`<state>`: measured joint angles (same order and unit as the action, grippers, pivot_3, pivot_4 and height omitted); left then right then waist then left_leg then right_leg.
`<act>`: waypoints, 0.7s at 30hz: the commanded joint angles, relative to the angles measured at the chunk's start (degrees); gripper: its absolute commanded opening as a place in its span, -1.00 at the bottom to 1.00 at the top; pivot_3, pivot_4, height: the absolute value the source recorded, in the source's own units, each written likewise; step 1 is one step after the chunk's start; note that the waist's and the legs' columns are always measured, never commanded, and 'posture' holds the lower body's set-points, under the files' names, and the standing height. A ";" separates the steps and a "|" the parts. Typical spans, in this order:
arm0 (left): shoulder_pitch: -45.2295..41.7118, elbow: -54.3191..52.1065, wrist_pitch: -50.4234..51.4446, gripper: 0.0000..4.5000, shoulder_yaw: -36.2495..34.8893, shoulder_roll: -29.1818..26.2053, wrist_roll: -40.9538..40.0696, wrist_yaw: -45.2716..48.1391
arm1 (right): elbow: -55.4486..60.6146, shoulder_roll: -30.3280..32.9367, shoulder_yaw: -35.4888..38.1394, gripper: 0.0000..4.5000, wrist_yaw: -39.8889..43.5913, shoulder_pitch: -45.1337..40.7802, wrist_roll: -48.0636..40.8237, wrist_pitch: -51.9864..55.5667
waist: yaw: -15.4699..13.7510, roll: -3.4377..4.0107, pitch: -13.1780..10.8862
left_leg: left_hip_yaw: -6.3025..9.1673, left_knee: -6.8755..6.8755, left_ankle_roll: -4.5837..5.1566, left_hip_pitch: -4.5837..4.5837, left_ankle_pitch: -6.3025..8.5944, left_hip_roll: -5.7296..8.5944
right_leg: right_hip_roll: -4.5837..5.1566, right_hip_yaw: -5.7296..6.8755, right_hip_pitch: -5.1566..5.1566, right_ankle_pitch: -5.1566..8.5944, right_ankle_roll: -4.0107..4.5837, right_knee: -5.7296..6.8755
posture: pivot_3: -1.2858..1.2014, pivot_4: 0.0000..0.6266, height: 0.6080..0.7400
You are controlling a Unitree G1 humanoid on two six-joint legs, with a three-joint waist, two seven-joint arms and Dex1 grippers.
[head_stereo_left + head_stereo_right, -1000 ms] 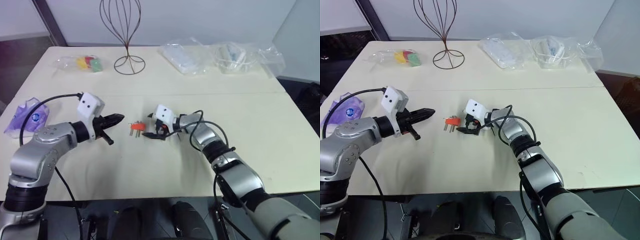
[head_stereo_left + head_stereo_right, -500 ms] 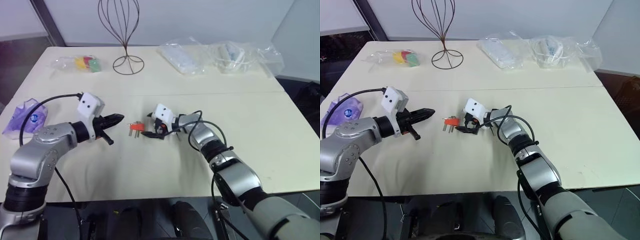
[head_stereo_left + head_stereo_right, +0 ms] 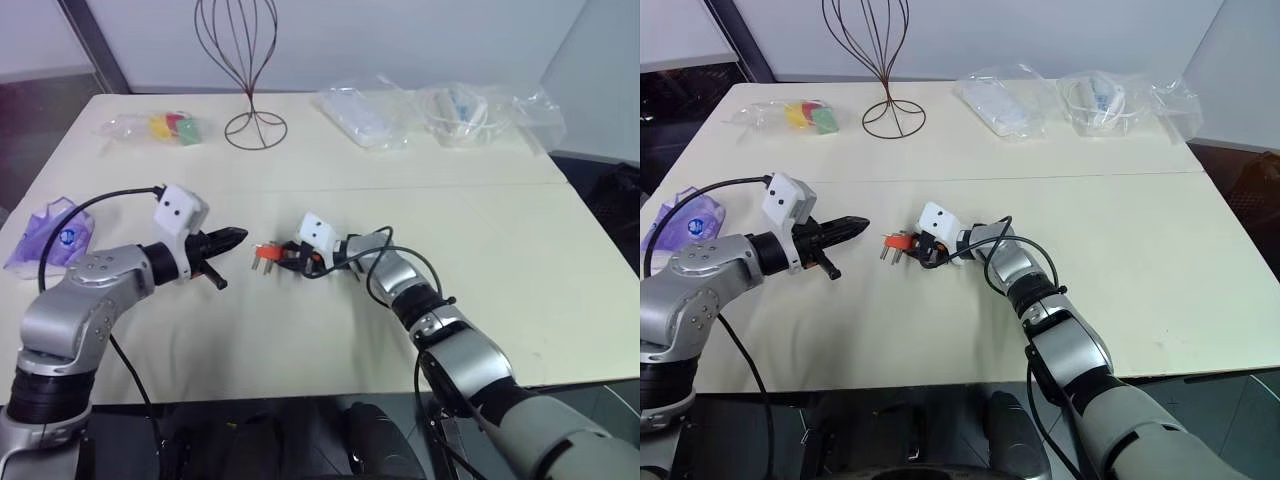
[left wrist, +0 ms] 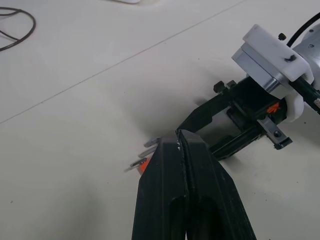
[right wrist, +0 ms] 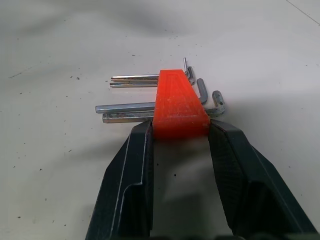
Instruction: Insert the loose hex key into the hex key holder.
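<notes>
There is one orange-red hex key holder (image 5: pixel 176 104). Four grey metal keys (image 5: pixel 131 106) stick out of it. There is one table (image 3: pixel 1140 240). On it stands one wire stand (image 3: pixel 875 60). There is one purple bag (image 3: pixel 55 232) and one clear bag with colored bits (image 3: pixel 165 127) inside. Some clear plastic bags (image 3: pixel 1080 100) lie at the far side, too bunched up to count. There are two robot grippers.

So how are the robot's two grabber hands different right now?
The right gripper has its two fingers spread on either side of the orange-red hex key holder, touching its wide end; the left gripper is pressed shut. The right gripper sits low at the table; the left gripper hangs a little away from the holder. Both have black fingers and point toward the holder.
</notes>
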<state>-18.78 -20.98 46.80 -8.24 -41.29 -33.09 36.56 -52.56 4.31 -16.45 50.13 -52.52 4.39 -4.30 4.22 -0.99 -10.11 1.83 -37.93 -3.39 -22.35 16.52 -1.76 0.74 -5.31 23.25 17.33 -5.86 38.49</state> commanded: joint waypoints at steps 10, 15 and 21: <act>-0.58 -0.57 -1.27 -1.00 -1.81 -0.14 -0.04 -0.08 | 4.51 -0.06 -0.04 -0.54 -3.11 2.07 1.26 0.02 | -0.02 0.00 0.00 | 0.00 0.00 0.00 0.00 0.00 0.00 | 0.00 0.00 0.00 0.00 0.00 0.00 | 0.03 -0.52 1.00; -2.34 1.99 -1.87 -1.00 -1.70 1.39 -0.75 0.48 | 13.70 2.85 0.25 -0.54 -10.93 5.12 4.85 -4.63 | -0.36 0.01 -0.01 | 0.03 -0.01 -0.01 -0.06 0.00 0.00 | 0.05 0.02 0.04 0.00 0.00 0.00 | 0.03 -0.52 1.00; -10.10 9.29 -3.84 -1.00 1.21 4.81 -2.28 6.58 | 38.34 11.54 0.83 -0.54 -16.07 13.86 10.80 -6.93 | -0.92 0.00 -0.01 | 0.01 -0.02 -0.01 -0.15 0.00 0.11 | 0.14 0.05 0.08 0.00 -0.02 -0.06 | 0.03 -0.52 1.00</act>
<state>-27.00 -12.11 44.57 -7.40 -36.58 -34.44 41.01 -21.20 14.93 -16.49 35.28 -38.52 14.10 -9.58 3.30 -0.99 -10.12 1.82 -37.95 -3.40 -22.51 16.52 -1.59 0.88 -5.26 23.33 17.33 -5.88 38.43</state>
